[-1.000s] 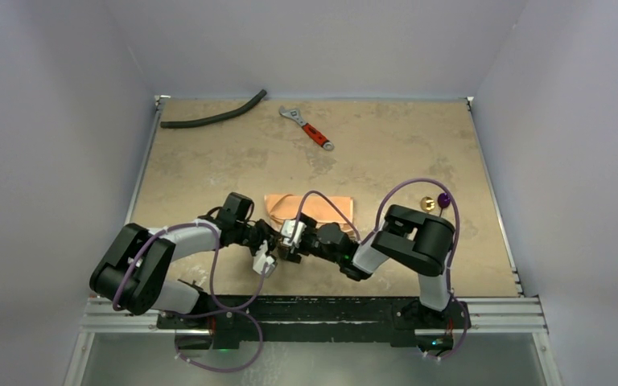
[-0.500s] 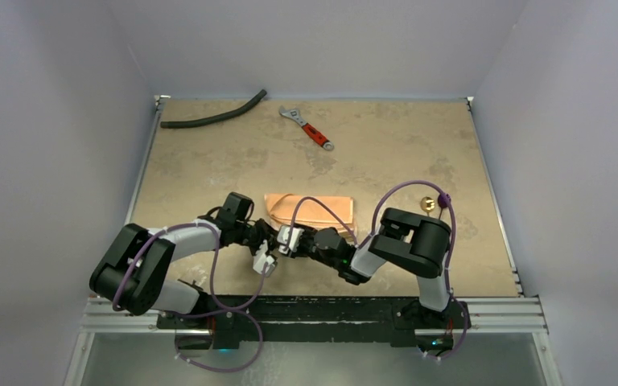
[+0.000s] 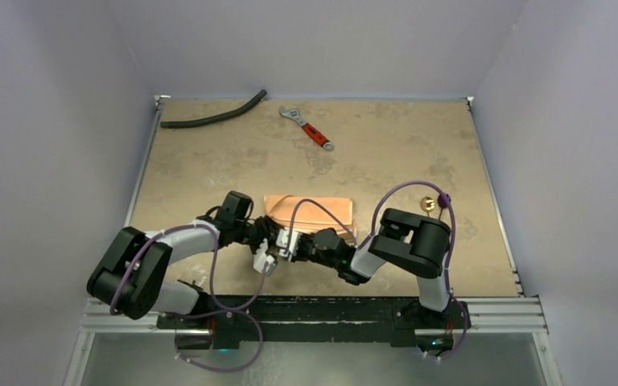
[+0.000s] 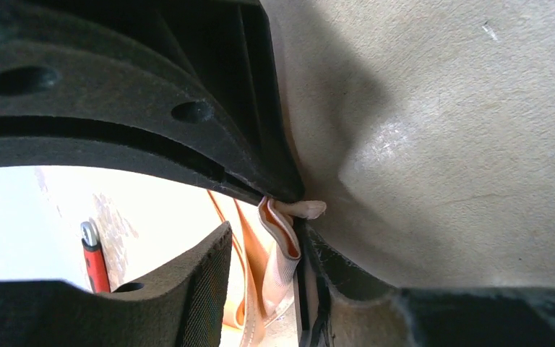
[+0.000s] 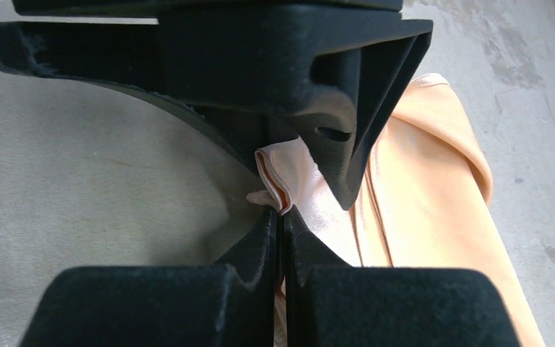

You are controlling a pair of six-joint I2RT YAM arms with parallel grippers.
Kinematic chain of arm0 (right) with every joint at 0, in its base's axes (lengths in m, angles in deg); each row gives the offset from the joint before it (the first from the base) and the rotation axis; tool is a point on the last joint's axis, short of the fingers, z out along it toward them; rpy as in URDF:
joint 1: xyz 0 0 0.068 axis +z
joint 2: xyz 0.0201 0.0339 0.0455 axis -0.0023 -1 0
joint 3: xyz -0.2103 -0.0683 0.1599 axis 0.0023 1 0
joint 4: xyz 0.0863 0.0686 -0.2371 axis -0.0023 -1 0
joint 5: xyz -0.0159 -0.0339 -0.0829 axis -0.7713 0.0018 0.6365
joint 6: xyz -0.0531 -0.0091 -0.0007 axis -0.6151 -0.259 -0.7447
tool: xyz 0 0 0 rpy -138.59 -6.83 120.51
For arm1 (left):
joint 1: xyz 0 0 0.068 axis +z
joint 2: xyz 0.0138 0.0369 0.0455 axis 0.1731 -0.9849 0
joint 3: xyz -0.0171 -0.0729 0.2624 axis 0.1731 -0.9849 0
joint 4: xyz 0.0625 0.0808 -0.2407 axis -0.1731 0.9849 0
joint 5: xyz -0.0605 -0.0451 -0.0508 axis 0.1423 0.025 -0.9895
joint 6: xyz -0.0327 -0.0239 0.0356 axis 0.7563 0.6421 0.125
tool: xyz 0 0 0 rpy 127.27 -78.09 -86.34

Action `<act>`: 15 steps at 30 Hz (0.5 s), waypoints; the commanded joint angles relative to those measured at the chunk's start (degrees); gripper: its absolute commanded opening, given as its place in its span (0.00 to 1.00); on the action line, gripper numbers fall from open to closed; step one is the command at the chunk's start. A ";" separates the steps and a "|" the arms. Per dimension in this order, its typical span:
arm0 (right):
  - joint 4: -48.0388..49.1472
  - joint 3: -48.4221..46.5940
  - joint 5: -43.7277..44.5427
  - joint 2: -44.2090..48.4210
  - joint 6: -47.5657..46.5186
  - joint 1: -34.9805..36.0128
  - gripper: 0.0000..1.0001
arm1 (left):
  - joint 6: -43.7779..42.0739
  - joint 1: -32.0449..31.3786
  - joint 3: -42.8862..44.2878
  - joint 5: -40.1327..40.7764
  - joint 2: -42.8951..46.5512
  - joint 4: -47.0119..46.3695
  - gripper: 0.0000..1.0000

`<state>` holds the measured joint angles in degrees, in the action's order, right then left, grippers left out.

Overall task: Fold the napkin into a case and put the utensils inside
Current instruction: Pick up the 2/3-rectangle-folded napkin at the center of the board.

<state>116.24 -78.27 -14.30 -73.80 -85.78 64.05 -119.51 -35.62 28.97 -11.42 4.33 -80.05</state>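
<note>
The peach-orange napkin (image 3: pixel 312 211) lies folded in a strip in the middle of the table, its near left corner lifted between both grippers. My right gripper (image 5: pixel 282 217) is shut on that corner (image 5: pixel 274 184). My left gripper (image 4: pixel 260 289) faces it with its jaws parted. The cloth (image 4: pixel 278 242) rests against the left gripper's right finger (image 4: pixel 332 282) and clear of the left one (image 4: pixel 188 289). In the top view the two grippers meet at the napkin's near edge, left gripper (image 3: pixel 266 244), right gripper (image 3: pixel 288 241). The utensils (image 3: pixel 433 202), gold and purple, lie behind the right arm's elbow, partly hidden.
A curved black hose (image 3: pixel 213 117) lies at the far left corner. The red-handled wrench (image 3: pixel 309 129) is at the far middle, also seen as the wrench (image 4: pixel 95 259) in the left wrist view. Purple cables loop over both arms. Metal rails edge the table.
The right gripper has closed on the napkin's corner. The left gripper, shut on it before, has parted its jaws. Both arms have shifted only slightly.
</note>
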 commanded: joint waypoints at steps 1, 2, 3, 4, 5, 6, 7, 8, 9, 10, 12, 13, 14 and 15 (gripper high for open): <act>-0.23 -0.47 -2.90 0.57 2.82 0.91 0.00 | 2.29 -0.18 1.21 0.03 2.49 1.57 0.35; -0.35 -0.61 -2.83 0.45 3.50 0.97 0.00 | 3.35 0.11 1.96 0.25 2.87 2.82 0.35; -0.70 -0.84 -2.89 0.43 4.07 1.06 0.00 | 3.15 0.68 3.06 0.12 3.07 5.29 0.35; -1.00 -1.00 -3.19 0.41 4.50 1.11 0.00 | 2.43 1.36 3.85 0.12 3.37 7.77 0.36; -0.96 -0.99 -3.32 0.48 4.82 1.18 0.00 | 2.03 1.99 4.33 0.21 3.85 9.71 0.37; -0.81 -0.83 -3.34 0.42 4.97 1.35 0.00 | 2.00 2.39 4.44 0.45 4.49 10.91 0.38; -0.66 -0.74 -3.27 0.48 5.14 1.37 0.00 | 2.33 2.85 4.36 0.67 5.45 11.79 0.38; -0.44 -0.50 -3.25 0.64 5.30 1.40 0.00 | 2.76 3.08 4.13 0.83 6.37 12.45 0.39; -0.11 -0.10 -3.03 0.74 5.42 1.46 0.00 | 3.39 3.28 3.84 1.01 7.34 12.96 0.39; 0.40 0.25 -2.63 0.76 5.76 1.40 0.00 | 3.80 3.34 3.50 1.50 8.46 13.38 0.42; 1.02 0.50 -2.24 0.61 6.33 1.44 0.00 | 5.65 3.41 2.77 2.78 9.94 13.50 0.48; 1.14 0.47 -2.29 0.57 6.79 1.46 0.00 | 6.56 3.41 2.72 3.79 10.66 13.89 0.49; 1.41 0.46 -2.48 0.54 7.18 1.47 0.00 | 7.02 3.50 2.89 4.82 11.33 14.67 0.53; 1.78 0.50 -2.67 0.58 7.52 1.47 0.00 | 7.21 3.57 3.11 5.83 12.01 15.66 0.55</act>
<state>115.54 -78.27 -16.11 -73.80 -80.77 65.08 -115.67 -32.58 31.31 -7.59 13.84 -68.69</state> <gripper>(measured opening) 0.022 0.523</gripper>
